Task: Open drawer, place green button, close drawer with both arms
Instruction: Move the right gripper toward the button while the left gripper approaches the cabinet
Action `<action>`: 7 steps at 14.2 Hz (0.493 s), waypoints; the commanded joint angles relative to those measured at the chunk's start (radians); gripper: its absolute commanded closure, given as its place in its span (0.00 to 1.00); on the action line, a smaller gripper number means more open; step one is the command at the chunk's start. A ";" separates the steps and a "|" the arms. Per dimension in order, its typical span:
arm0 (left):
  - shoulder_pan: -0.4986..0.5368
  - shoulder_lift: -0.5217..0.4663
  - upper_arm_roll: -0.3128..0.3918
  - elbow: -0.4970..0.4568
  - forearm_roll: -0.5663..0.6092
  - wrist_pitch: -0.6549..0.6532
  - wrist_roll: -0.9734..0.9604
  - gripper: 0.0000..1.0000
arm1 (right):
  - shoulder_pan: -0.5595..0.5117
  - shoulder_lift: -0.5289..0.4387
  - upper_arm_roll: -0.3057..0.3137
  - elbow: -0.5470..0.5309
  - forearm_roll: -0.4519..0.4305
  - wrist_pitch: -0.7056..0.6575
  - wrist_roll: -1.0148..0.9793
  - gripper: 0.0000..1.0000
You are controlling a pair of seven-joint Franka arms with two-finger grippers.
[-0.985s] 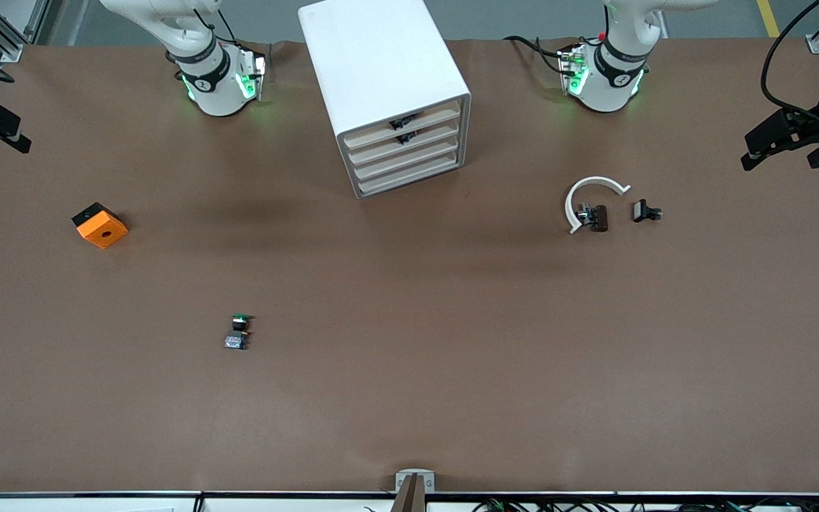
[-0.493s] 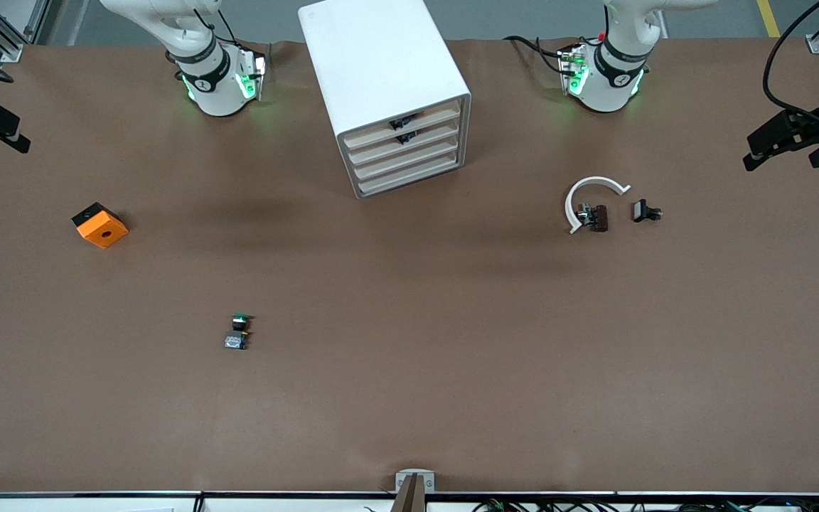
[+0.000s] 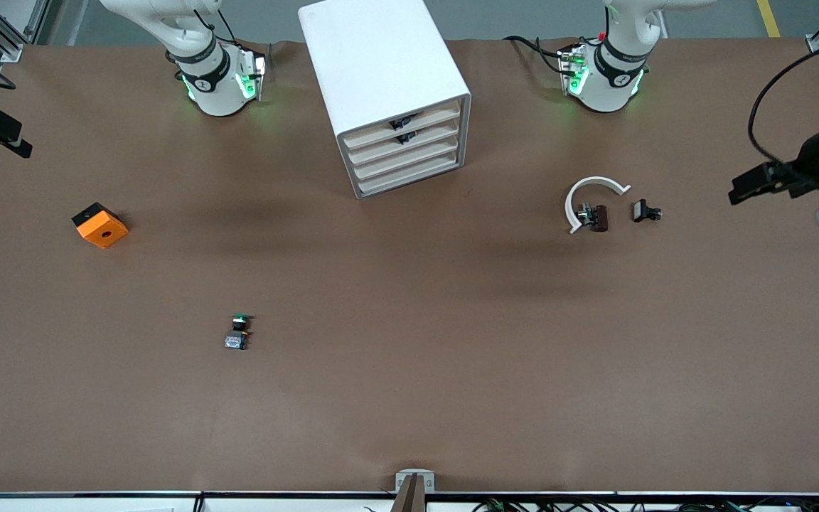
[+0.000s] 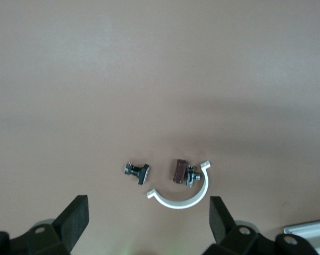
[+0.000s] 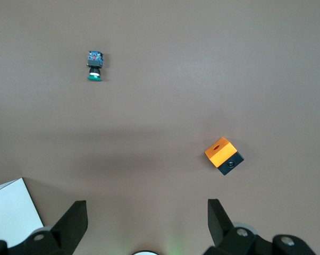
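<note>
The white cabinet [image 3: 381,60] stands between the two arm bases, its four cream drawers all pushed in. The drawer [image 3: 409,159] is third from the top. The button [image 3: 239,332], green cap and dark base, lies on the brown table well nearer the front camera, toward the right arm's end; it also shows in the right wrist view [image 5: 95,66]. My right gripper [image 3: 18,144] hangs open and empty in the air at the right arm's end of the table [image 5: 146,210]. My left gripper [image 3: 740,192] hangs open and empty in the air at the left arm's end [image 4: 148,208].
An orange block with a hole [image 3: 100,225] lies toward the right arm's end [image 5: 224,155]. A white curved ring [image 3: 591,195] with small dark parts [image 3: 646,211] lies toward the left arm's end, seen in the left wrist view [image 4: 181,196]. A cabinet corner [image 5: 11,212] shows in the right wrist view.
My left gripper has swung inward over the table's left-arm end and lower in the front view. My right gripper has hardly moved. Nothing on the table moved.
</note>
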 commanded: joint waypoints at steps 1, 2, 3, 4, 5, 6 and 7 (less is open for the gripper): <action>-0.006 0.096 -0.003 0.016 -0.023 0.055 -0.026 0.00 | -0.009 0.122 0.000 0.043 0.007 0.001 -0.002 0.00; -0.009 0.126 -0.005 0.016 -0.023 0.079 -0.035 0.00 | -0.007 0.163 0.000 0.055 0.003 0.003 -0.007 0.00; -0.015 0.160 -0.006 0.016 -0.023 0.108 -0.044 0.00 | -0.007 0.165 -0.001 0.060 -0.006 0.009 -0.009 0.00; -0.019 0.191 -0.009 0.016 -0.023 0.136 -0.053 0.00 | -0.012 0.182 -0.001 0.061 -0.011 0.017 -0.009 0.00; -0.029 0.214 -0.014 0.016 -0.029 0.160 -0.070 0.00 | -0.016 0.217 -0.001 0.066 -0.015 0.033 -0.009 0.00; -0.039 0.237 -0.014 0.018 -0.039 0.190 -0.101 0.00 | -0.033 0.231 -0.001 0.073 -0.017 0.059 -0.010 0.00; -0.052 0.255 -0.016 0.018 -0.045 0.213 -0.142 0.00 | -0.048 0.236 0.000 0.072 -0.015 0.084 -0.010 0.00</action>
